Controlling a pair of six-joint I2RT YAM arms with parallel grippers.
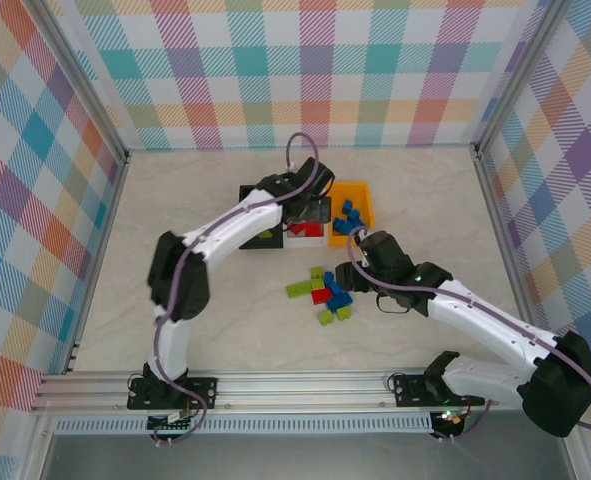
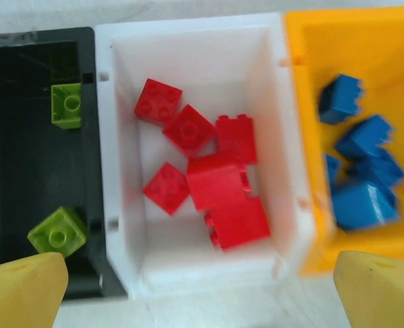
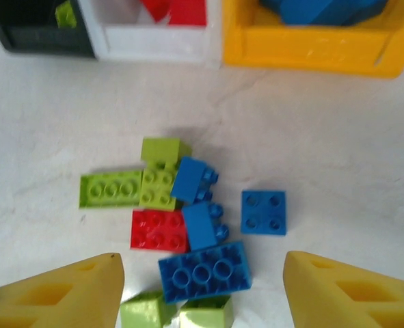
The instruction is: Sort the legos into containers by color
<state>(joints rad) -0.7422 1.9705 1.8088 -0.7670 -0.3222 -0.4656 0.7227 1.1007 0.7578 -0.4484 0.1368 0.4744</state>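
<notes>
Hovering over the white bin [image 2: 188, 31], the left fingers [image 2: 24, 290] spread wide and hold nothing. One colour per bin: reds [image 2: 215, 178] here, greens [image 2: 58, 232] in the black bin [image 2: 24, 157], blues [image 2: 362, 164] in the orange bin [image 2: 304, 102]. The right fingers [image 3: 65, 294], partly open and empty, hang above the mixed pile [image 3: 188, 212] on the desk [image 3: 325, 123], framing a long blue brick [image 3: 203, 272], likely the next pick.
</notes>
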